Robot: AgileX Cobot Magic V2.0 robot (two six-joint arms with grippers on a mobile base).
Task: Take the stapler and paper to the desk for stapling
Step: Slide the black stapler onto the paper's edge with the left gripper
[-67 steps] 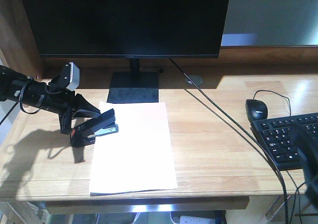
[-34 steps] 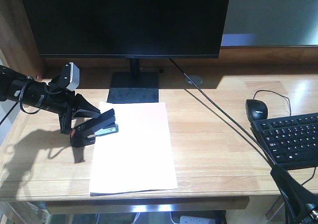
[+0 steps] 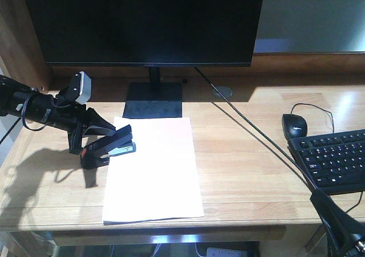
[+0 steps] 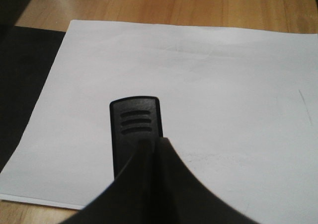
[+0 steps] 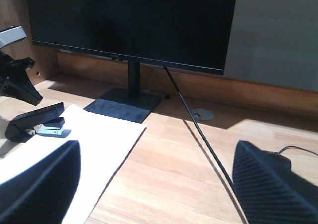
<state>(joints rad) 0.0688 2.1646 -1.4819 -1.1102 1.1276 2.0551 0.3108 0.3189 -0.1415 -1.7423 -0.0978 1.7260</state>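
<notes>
The white paper (image 3: 157,171) lies flat on the light-wood desk (image 3: 251,154) in front of the monitor stand. The black stapler (image 3: 111,146) sits on the sheet's left edge, its top arm raised at an angle. My left gripper (image 3: 109,131) reaches in from the left and is shut. In the left wrist view its tip (image 4: 151,143) lies over the stapler's (image 4: 135,119) ribbed top, with the paper (image 4: 223,85) beyond. I cannot tell whether it touches. My right gripper (image 5: 156,184) is open and holds nothing. It hangs at the desk's front right corner (image 3: 339,220).
A large black monitor (image 3: 148,23) stands at the back on a flat base (image 3: 153,100). A black cable (image 3: 256,134) runs diagonally across the desk from under the monitor's lower edge. At the right are a black mouse (image 3: 294,125) and keyboard (image 3: 331,160). A wooden wall (image 3: 17,35) bounds the left.
The right arm dropped from over the keyboard to the front right corner a second ago and has stayed there since. The left gripper, stapler and paper have not moved.
</notes>
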